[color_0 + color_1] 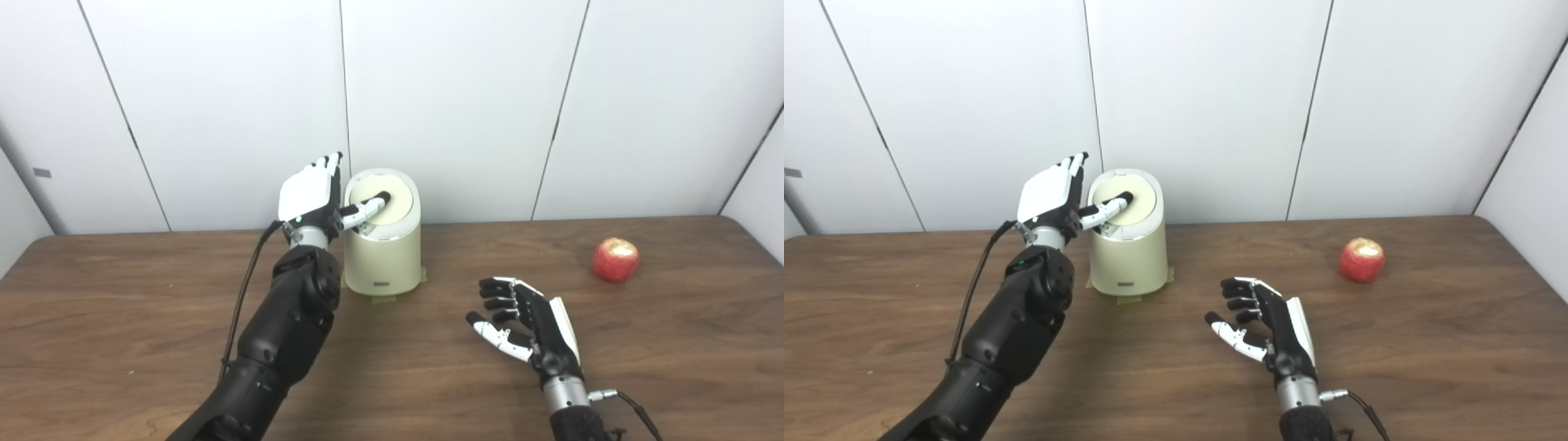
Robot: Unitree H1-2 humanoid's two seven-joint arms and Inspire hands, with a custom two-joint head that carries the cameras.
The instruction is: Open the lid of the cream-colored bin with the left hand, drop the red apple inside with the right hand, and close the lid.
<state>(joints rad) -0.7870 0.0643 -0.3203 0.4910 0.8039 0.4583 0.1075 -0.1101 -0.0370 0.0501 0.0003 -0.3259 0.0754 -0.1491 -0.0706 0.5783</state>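
Left hand point(309, 196) open beside the bin point(383, 257) near the desk's point(122, 318) far edge, thumb resting on the lid point(381, 202); right hand point(530, 324) half curled, empty; apple point(615, 260) far-right.

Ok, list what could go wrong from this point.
1. The left hand has only its thumb across the lid of the cream bin, so it may slip off instead of opening it.
2. A sideways push could shift the bin.
3. The red apple lies apart from the half-curled right hand; a nudge could roll it.
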